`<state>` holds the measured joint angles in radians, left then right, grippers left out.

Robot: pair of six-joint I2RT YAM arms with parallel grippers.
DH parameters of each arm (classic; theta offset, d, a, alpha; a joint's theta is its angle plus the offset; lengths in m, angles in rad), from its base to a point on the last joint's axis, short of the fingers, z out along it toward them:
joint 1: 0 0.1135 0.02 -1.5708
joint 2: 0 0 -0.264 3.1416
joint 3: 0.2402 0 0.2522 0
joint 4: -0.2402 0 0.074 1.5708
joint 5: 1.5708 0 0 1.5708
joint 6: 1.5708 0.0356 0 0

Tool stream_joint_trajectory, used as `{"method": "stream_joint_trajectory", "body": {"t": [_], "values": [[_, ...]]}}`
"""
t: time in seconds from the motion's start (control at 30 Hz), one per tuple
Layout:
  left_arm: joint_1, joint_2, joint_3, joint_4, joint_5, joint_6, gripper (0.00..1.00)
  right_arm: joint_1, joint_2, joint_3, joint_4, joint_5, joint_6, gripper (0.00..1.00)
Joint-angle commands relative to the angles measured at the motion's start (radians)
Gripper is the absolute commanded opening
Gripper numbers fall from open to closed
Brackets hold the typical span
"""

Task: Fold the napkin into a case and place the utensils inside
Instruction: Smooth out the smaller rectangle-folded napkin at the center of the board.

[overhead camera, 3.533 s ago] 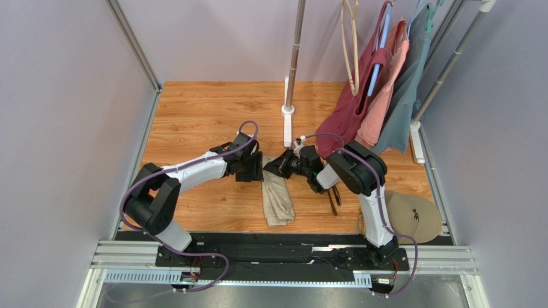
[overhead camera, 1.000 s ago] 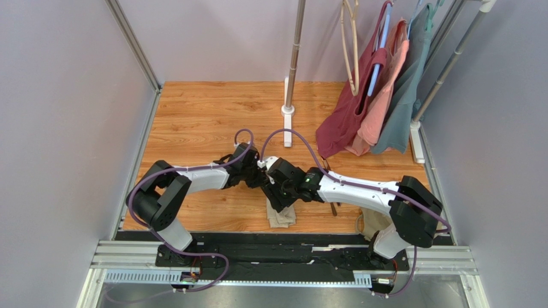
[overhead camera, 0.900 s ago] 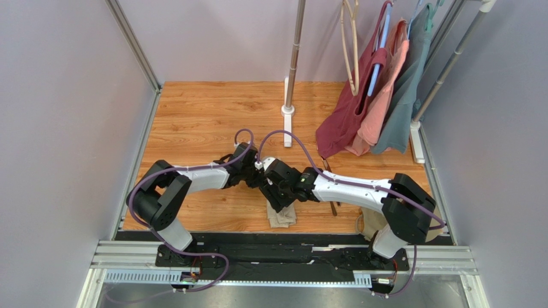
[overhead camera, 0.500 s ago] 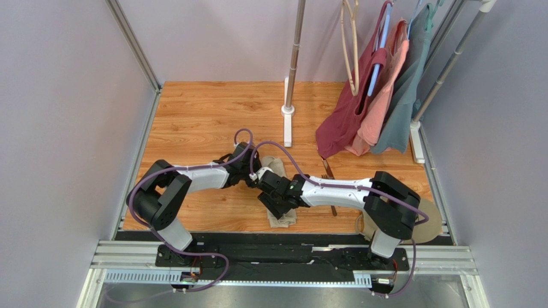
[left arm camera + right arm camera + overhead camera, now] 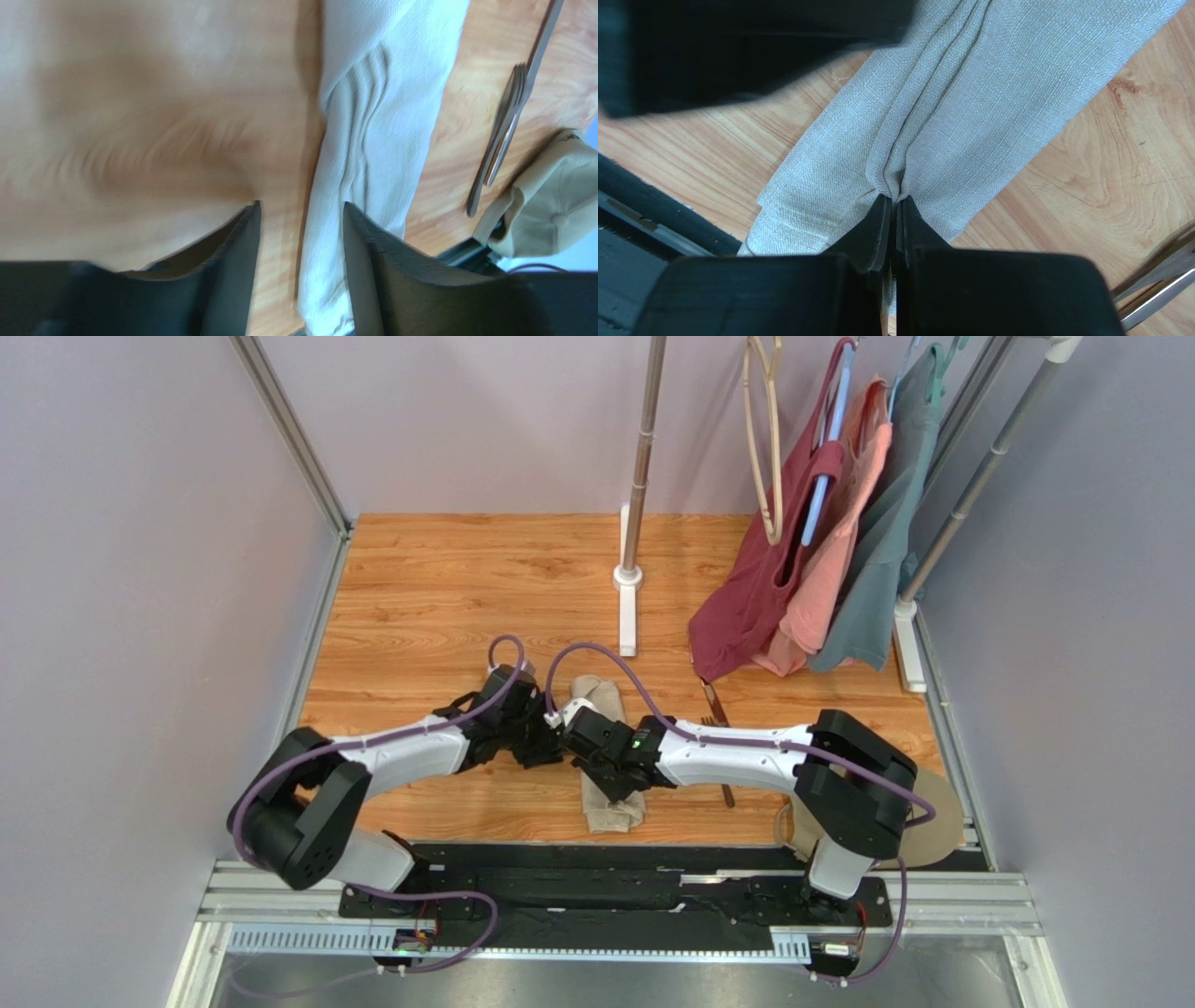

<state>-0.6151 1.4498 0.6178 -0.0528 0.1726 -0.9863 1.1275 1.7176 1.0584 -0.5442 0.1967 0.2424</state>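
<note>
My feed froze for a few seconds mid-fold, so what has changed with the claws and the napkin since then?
The right arm stretched out leftward and the right claw shut on a fold near the front end of the napkin. The left claw closed partway but is still open, at the cloth's left edge. The napkin strip, the utensils beside it and the hanging garments stayed put.

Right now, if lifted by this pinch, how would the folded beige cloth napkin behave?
Probably floppy: the beige cloth napkin puckers into creases where the right gripper pinches it. Likely the far end sags: the pinch sits near the front end.
</note>
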Motion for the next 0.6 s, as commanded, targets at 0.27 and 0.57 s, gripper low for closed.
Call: {"method": "stream_joint_trajectory", "body": {"t": [0.27, 0.57], "values": [[-0.075, 0.004, -0.182, 0.261, 0.174, -0.117, 0.19, -0.047, -0.095, 0.011, 0.044, -0.125, 0.040, 0.00], [-0.103, -0.003, -0.188, 0.242, 0.110, -0.156, 0.10, -0.052, -0.104, 0.048, 0.041, -0.236, 0.119, 0.00]]}}
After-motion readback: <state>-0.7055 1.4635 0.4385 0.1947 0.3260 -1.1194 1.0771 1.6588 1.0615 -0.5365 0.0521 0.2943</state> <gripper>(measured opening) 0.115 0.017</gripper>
